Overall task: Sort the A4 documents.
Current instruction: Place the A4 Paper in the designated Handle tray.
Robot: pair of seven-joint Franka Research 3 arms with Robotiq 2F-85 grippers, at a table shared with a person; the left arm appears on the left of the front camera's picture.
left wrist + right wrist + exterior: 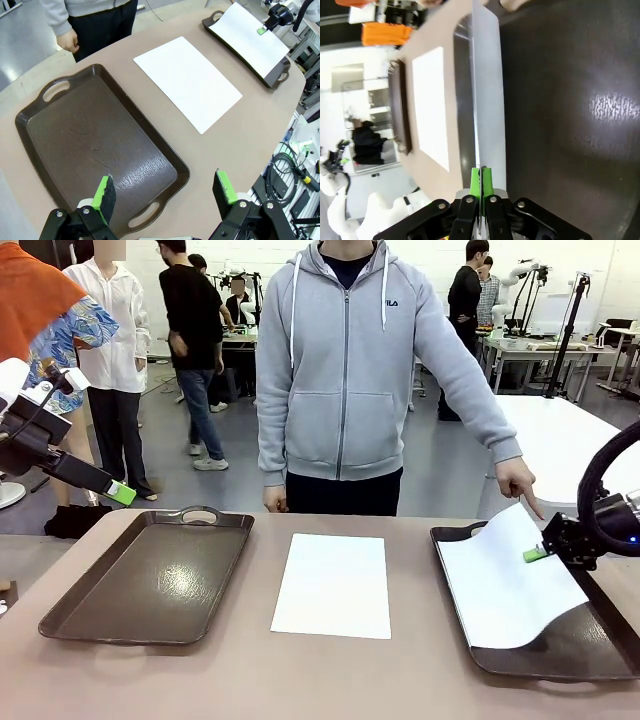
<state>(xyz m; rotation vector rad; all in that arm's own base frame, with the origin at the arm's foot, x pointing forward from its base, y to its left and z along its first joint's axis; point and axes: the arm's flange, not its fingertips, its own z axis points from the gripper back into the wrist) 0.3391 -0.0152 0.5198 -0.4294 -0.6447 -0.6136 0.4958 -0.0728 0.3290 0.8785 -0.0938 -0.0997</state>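
**Status.** The right hand [537, 553], at the right of the front view, is closed on the right edge of one A4 sheet [500, 585]. The right wrist view shows its pads [481, 180] pinched together on the paper. This held sheet bows over the right tray [560, 665], and its left part appears to lie across the tray's left rim. The second sheet [333, 585] lies flat on the tabletop [250, 680] at frame centre, between the two trays. The left hand [165, 189] hangs above the near end of the left tray [60, 625] with its fingers spread wide, gripping nothing.

**Hazards.**
1. Misplaced drop. If the right hand lets go while the held sheet overlaps the rim, the paper is likely to settle half out of the tray.
2. Crease or tear. The paper is thin. A sideways pull while its free part drags on the rim could buckle it at the pinch point.
3. Clinging. A light sheet may stick to one pad on release and lift away with the hand.
4. Contact with the person. The person's hand [520, 480] points down just beside the right hand, so any upward or outward motion risks touching it.
5. Failed pick. The second sheet lies flat with no raised edge, so pads may slide over it or push it across the tabletop.
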